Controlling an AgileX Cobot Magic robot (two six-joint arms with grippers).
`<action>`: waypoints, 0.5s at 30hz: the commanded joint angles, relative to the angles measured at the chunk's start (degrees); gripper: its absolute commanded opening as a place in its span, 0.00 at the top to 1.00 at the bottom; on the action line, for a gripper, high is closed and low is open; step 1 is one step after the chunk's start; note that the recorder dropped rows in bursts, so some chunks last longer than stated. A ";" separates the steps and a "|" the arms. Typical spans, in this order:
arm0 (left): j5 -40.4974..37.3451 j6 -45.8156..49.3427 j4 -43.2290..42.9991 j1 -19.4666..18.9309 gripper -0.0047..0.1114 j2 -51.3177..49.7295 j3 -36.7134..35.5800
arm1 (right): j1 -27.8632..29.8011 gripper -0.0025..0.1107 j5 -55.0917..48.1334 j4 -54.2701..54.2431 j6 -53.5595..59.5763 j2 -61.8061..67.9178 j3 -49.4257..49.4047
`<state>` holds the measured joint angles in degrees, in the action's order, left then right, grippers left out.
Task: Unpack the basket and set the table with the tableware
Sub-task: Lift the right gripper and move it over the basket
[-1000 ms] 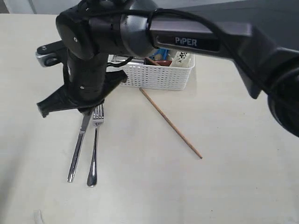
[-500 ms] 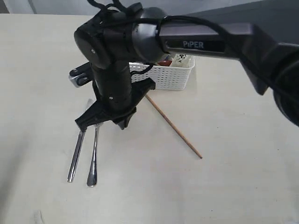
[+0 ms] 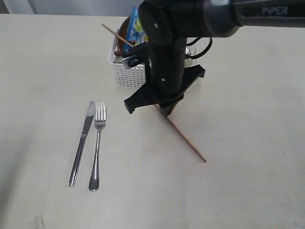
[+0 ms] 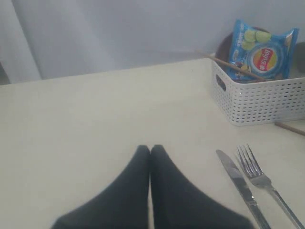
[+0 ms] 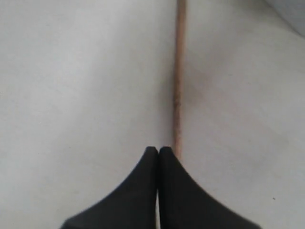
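The white basket [image 3: 127,72] stands at the back of the table [image 3: 43,71], partly hidden by my right arm. A wooden chopstick [image 3: 113,32] sticks out of it, and a brown plate [image 4: 224,46] shows behind the bag. A second chopstick [image 3: 187,139] lies on the table in front of the basket. To the left, the steel knife [image 3: 82,143] and fork [image 3: 96,148] lie side by side. My right gripper [image 3: 165,113] is shut and empty, hanging just above the lying chopstick's [image 5: 178,71] far end. My left gripper [image 4: 150,147] is shut and empty, raised over bare table left of the knife [image 4: 240,186].
A blue chips bag [image 3: 136,26] stands upright in the basket [image 4: 259,102]. The right arm crosses above the basket's right half and hides what lies there. A pale wall or curtain rises behind the table's far edge [image 4: 95,74].
My right arm has swung from over the knife and fork to the right, and now hangs over the lying chopstick by the basket. Knife and fork show in full.
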<state>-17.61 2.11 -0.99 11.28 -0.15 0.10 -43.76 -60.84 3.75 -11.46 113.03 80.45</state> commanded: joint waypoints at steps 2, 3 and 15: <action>0.45 -0.20 -0.27 -0.01 0.96 0.15 -0.10 | 2.97 0.98 4.87 -0.11 2.81 -5.05 -2.53; 0.45 -0.20 -0.27 -0.01 0.96 0.15 -0.10 | 3.31 0.98 5.46 -0.25 3.06 -5.60 -2.53; 0.45 -0.20 -0.27 -0.01 0.96 0.15 -0.10 | 7.76 0.98 15.86 2.23 -1.59 -10.64 1.12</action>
<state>-17.61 2.11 -0.99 11.28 -0.15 0.10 -38.25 -46.31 5.19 -11.25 102.98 79.69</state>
